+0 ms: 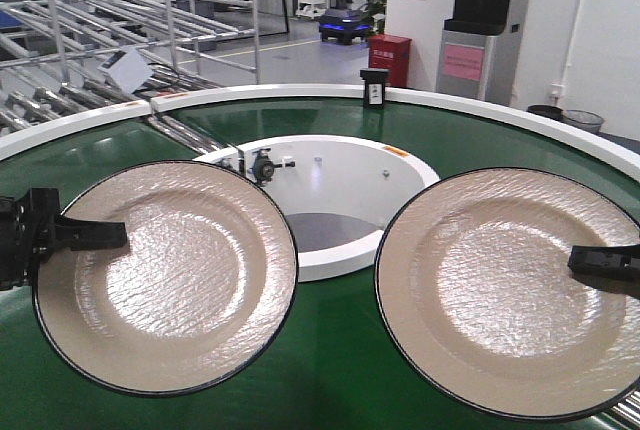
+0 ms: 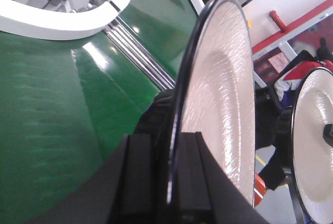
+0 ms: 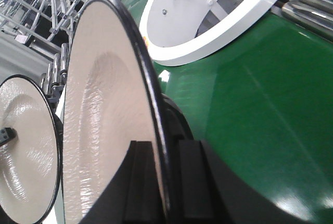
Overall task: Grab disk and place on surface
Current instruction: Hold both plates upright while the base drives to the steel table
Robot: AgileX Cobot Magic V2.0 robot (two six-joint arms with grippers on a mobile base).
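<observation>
Two cream disks with thin black rims hang over the dark green conveyor belt (image 1: 330, 360). My left gripper (image 1: 118, 238) is shut on the left edge of the left disk (image 1: 165, 275). The left wrist view shows that disk (image 2: 218, 94) edge-on, its rim pinched in the gripper (image 2: 174, 143). My right gripper (image 1: 578, 261) is shut on the right edge of the right disk (image 1: 500, 290). In the right wrist view that disk's (image 3: 109, 120) rim sits between the fingers of the gripper (image 3: 164, 151). The steel tabletop surface is out of view.
A white inner ring (image 1: 345, 260) with a small motor sits at the belt's centre, and a white outer rim (image 1: 300, 92) carries a small black box (image 1: 373, 87). Metal rollers (image 1: 628, 410) show at the lower right. Roller racks (image 1: 100, 40) stand behind on the left.
</observation>
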